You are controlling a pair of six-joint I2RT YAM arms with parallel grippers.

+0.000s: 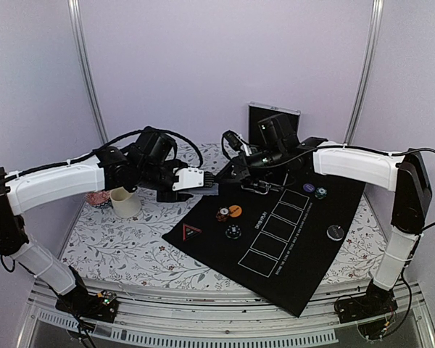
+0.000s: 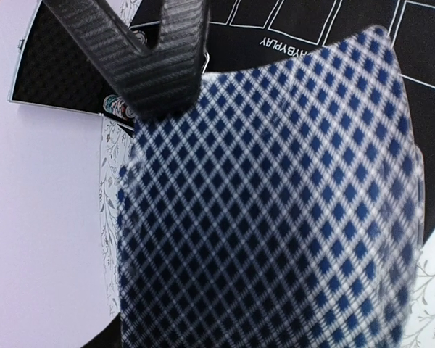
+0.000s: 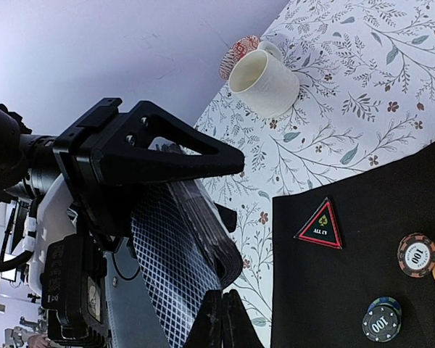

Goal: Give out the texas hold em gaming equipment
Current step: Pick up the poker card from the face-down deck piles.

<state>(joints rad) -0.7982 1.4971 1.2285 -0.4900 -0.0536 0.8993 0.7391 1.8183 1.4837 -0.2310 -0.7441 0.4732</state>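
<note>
My left gripper (image 1: 206,185) is part open around a deck of playing cards (image 2: 275,210) with blue diamond backs, held above the mat's far left corner; its own fingers are hidden behind the deck in the left wrist view. My right gripper (image 3: 230,304) is shut on the edge of the top card, its carbon fingers (image 2: 159,72) meeting at the card's corner. On the black mat (image 1: 290,268) lie a red striped chip (image 1: 222,214), an orange disc (image 1: 235,211), a dark chip (image 1: 233,232), a purple disc (image 1: 309,188), another chip (image 1: 320,193) and a black disc (image 1: 336,232).
A cream cup (image 1: 125,203) stands left of the mat on the floral cloth, with red chips (image 1: 98,197) behind it. A triangular ALL IN marker (image 1: 191,232) lies on the mat's left corner. An open black case (image 1: 274,116) stands at the back.
</note>
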